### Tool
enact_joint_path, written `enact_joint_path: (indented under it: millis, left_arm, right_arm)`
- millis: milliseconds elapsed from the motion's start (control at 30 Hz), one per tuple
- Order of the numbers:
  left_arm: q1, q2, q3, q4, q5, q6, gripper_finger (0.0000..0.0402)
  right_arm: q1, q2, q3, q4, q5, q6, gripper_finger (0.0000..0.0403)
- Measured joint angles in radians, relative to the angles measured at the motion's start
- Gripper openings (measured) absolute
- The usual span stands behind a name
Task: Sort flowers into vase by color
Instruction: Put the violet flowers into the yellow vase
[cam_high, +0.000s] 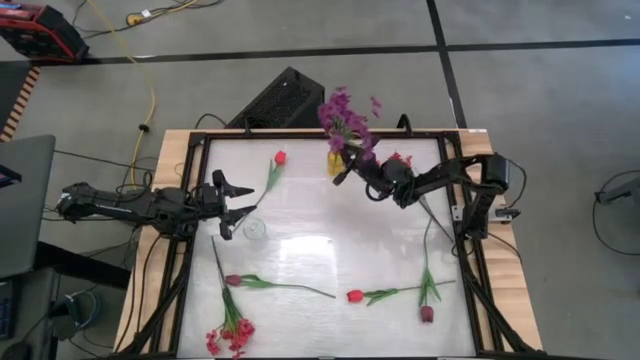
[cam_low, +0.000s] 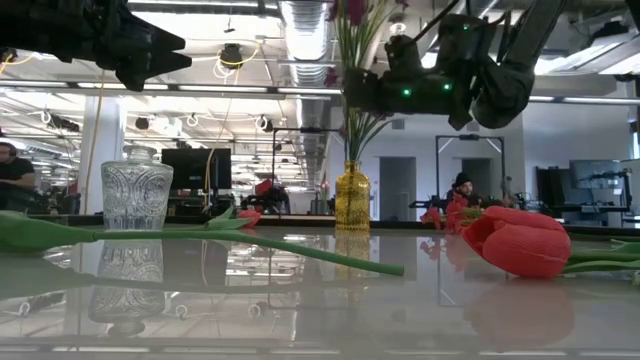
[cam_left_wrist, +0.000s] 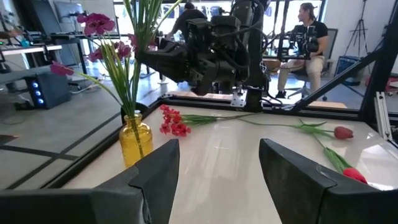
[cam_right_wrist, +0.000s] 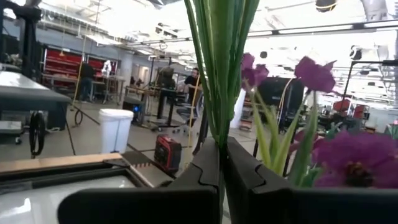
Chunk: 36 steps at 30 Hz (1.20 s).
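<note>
A yellow glass vase (cam_high: 336, 163) stands at the table's far middle and holds a bunch of purple flowers (cam_high: 345, 115) on green stems. My right gripper (cam_high: 348, 174) is shut on those stems above the vase; the low view shows the gripper (cam_low: 352, 95) over the vase (cam_low: 351, 197). My left gripper (cam_high: 236, 205) hovers open and empty at the table's left, beside a clear glass vase (cam_high: 255, 229). On the table lie red tulips (cam_high: 279, 158) (cam_high: 354, 296), maroon tulips (cam_high: 233, 281) (cam_high: 427, 314) and pink-red clusters (cam_high: 230, 335) (cam_high: 400, 158). My right gripper pinches the bunch of green stems (cam_right_wrist: 219, 127) between its two fingers, partway up, above the vase's mouth. The fingers come about level from the table's right side and lie across the stems. The stems stand upright, their lower part (cam_low: 352, 140) running down into the yellow vase.
A black frame (cam_high: 190, 250) runs along the table's edges. A black box (cam_high: 280, 100) sits on the floor behind the far edge. People sit in the room beyond (cam_left_wrist: 308, 37). There is bare tabletop in the middle (cam_high: 330, 235).
</note>
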Motion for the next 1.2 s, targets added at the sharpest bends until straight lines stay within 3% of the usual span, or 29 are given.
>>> enact_joint_path:
  millis: [600, 1200]
  left_arm:
    - [0.000, 0.000, 0.000, 0.003, -0.015, -0.022, 0.0210]
    - [0.000, 0.000, 0.000, 0.007, -0.026, -0.042, 0.0210]
  right_arm:
    - [-0.009, 0.000, 0.000, -0.048, 0.027, -0.048, 0.0028]
    - [-0.058, -0.001, 0.001, -0.258, 0.027, 0.142, 0.0034]
